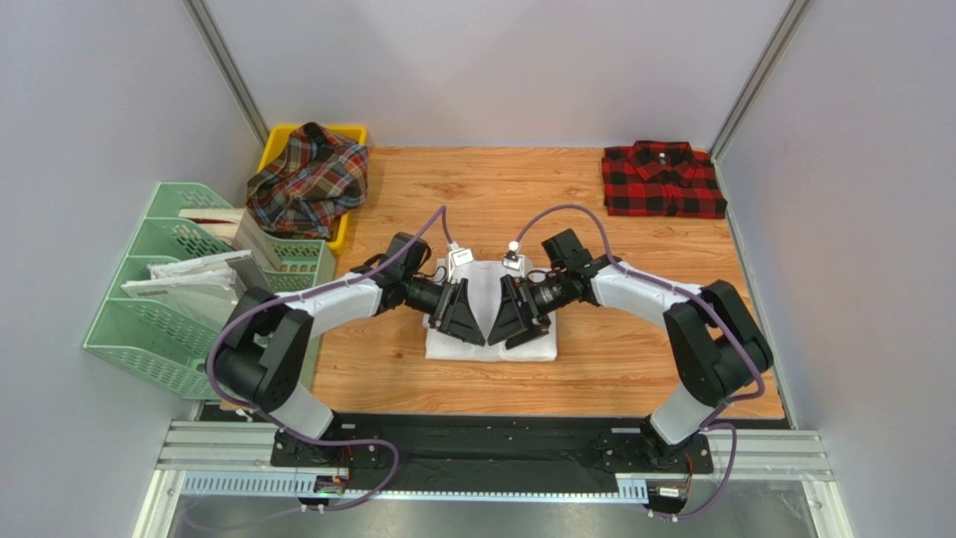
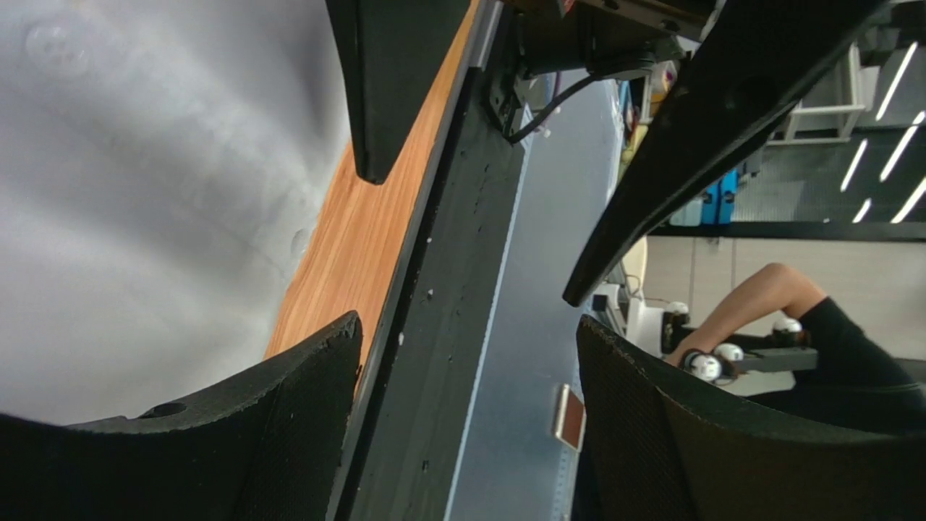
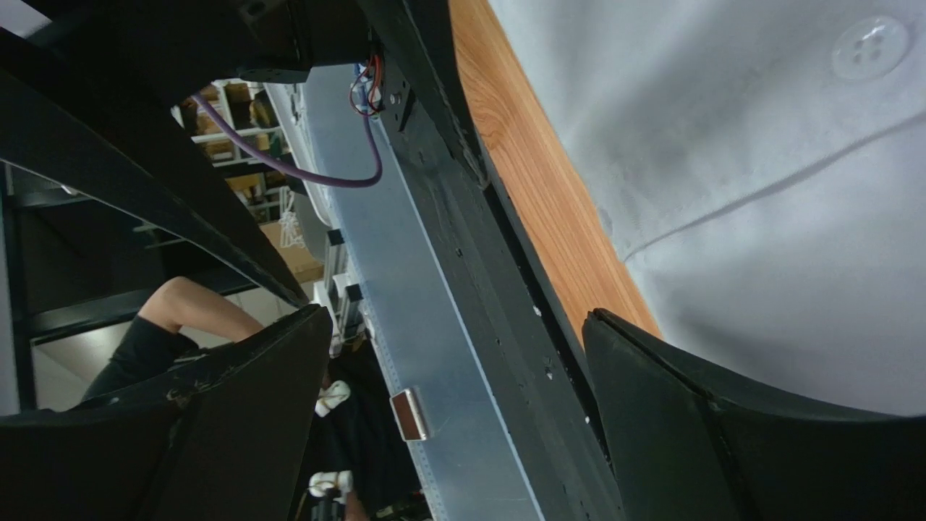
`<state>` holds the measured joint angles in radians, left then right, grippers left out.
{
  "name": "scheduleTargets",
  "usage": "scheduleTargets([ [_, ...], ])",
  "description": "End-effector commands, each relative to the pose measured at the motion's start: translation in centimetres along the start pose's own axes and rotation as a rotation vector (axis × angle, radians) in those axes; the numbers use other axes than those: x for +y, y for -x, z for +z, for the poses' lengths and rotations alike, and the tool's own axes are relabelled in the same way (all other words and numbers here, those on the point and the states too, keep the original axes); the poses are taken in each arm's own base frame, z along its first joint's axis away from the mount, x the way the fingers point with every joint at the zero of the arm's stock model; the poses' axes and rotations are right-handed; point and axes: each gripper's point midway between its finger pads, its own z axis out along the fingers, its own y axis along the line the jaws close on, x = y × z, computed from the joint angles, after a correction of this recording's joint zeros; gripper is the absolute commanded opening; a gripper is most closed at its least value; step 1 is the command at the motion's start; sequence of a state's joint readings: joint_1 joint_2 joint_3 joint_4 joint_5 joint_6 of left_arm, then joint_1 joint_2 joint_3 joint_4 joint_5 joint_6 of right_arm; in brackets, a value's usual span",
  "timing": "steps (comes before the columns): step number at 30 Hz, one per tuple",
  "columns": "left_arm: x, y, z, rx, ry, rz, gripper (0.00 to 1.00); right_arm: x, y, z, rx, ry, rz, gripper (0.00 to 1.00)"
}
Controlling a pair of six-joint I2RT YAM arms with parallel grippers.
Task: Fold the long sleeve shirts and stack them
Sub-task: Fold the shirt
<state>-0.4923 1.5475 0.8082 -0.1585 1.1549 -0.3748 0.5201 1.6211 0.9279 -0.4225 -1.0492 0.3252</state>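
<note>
The white shirt [image 1: 490, 340] lies folded into a rectangle at the table's middle; it fills the left of the left wrist view [image 2: 141, 185] and the right of the right wrist view [image 3: 761, 163]. My left gripper [image 1: 463, 314] and right gripper [image 1: 511, 314] hover side by side over it, both open and empty. In the wrist views the left gripper [image 2: 467, 342] and the right gripper [image 3: 457, 347] show wide gaps between their fingers. The red-and-black checked shirt [image 1: 661, 178] lies folded at the far right. The tartan shirt [image 1: 309, 179] is bunched in the yellow bin [image 1: 342, 224].
Green file trays [image 1: 168, 303] holding white paper sheets [image 1: 185, 278] stand at the left edge. The black and metal base rail [image 1: 494, 448] runs along the near edge. Grey walls enclose the wooden table [image 1: 628, 359].
</note>
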Motion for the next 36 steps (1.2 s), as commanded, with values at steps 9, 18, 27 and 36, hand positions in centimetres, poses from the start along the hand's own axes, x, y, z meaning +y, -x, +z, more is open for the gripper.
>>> scheduleTargets([
  [9, 11.7, -4.0, -0.5, -0.002, 0.174, -0.437, 0.75, -9.2, -0.1, 0.9, 0.022, -0.008, 0.284, 0.91],
  [18, 12.0, -4.8, -3.0, -0.07, 0.307, -0.429, 0.69, -10.5, -1.4, -2.8, 0.059, -0.174, 0.207, 0.9],
  [27, 2.2, 2.2, -5.4, -0.16, 0.198, 0.062, 0.66, -3.0, -1.9, -3.7, 0.086, -0.091, -0.079, 0.8],
  [36, 1.3, 13.3, -10.7, -0.315, 0.361, 0.238, 0.67, -8.1, -2.3, -1.5, 0.242, -0.298, -0.079, 0.6],
])
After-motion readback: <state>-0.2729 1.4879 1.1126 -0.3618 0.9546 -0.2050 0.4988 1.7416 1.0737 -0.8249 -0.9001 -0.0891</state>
